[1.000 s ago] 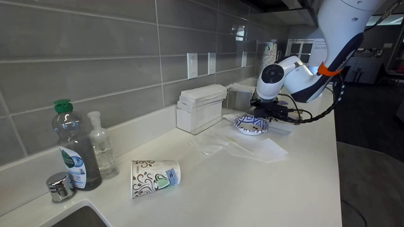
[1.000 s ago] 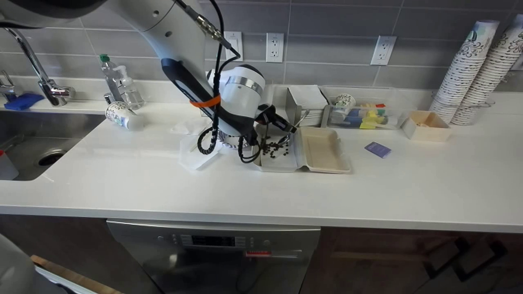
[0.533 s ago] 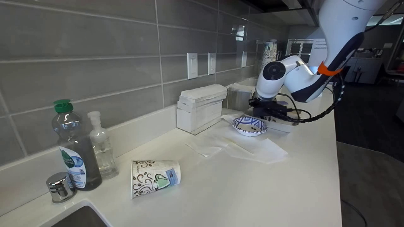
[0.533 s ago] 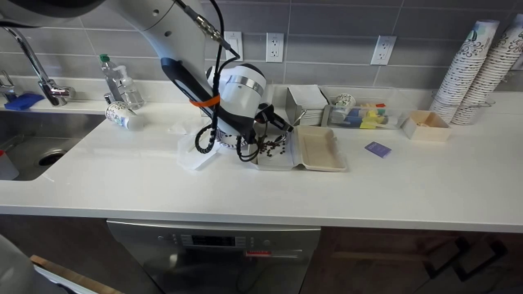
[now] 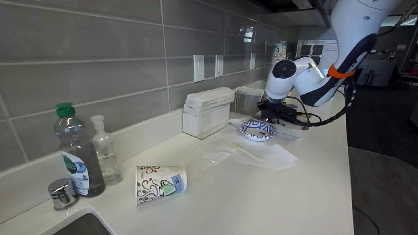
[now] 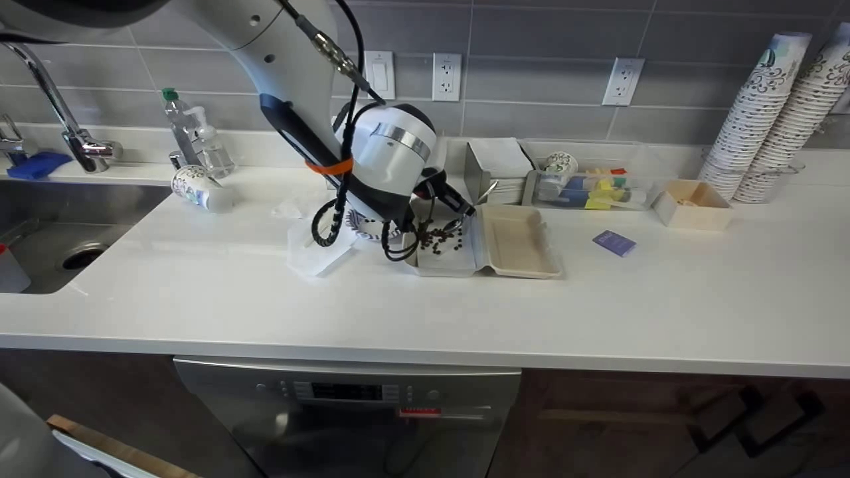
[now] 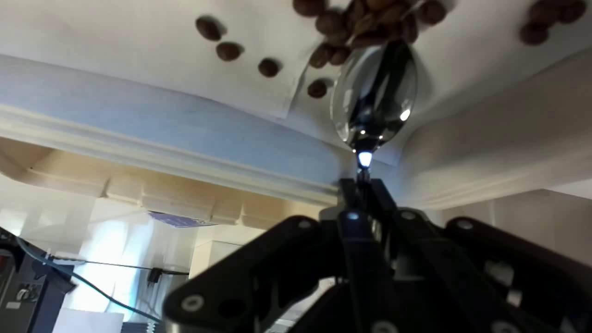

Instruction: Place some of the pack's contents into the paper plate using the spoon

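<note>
Spoon, in the wrist view, is gripped by its thin handle, the gripper closed tight; no load shows in the bowl, so scooping seems unfinished. It is a glossy oval, its tip at a heap of brown beans ahead of the gripper. In an exterior view the pack lies unfolded beneath the gripper, beans scattered inside. In an exterior view the paper plate, just beside and lower than the gripper, holds dark specks, likely beans: serving seems begun, more remains to tip; it is round, white, patterned blue.
</note>
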Controlling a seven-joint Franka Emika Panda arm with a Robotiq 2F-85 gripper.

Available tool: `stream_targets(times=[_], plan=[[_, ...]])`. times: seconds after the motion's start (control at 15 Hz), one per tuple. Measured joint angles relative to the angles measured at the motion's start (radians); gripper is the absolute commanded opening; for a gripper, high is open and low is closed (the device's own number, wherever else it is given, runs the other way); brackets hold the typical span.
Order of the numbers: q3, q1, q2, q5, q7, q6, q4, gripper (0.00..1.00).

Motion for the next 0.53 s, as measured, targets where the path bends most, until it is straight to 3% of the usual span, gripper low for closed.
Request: stream_targets(times=[0.53], plan=[[0.017,-0.021,-0.023,0.089,-0.13,0.065,-0.038,0.02]])
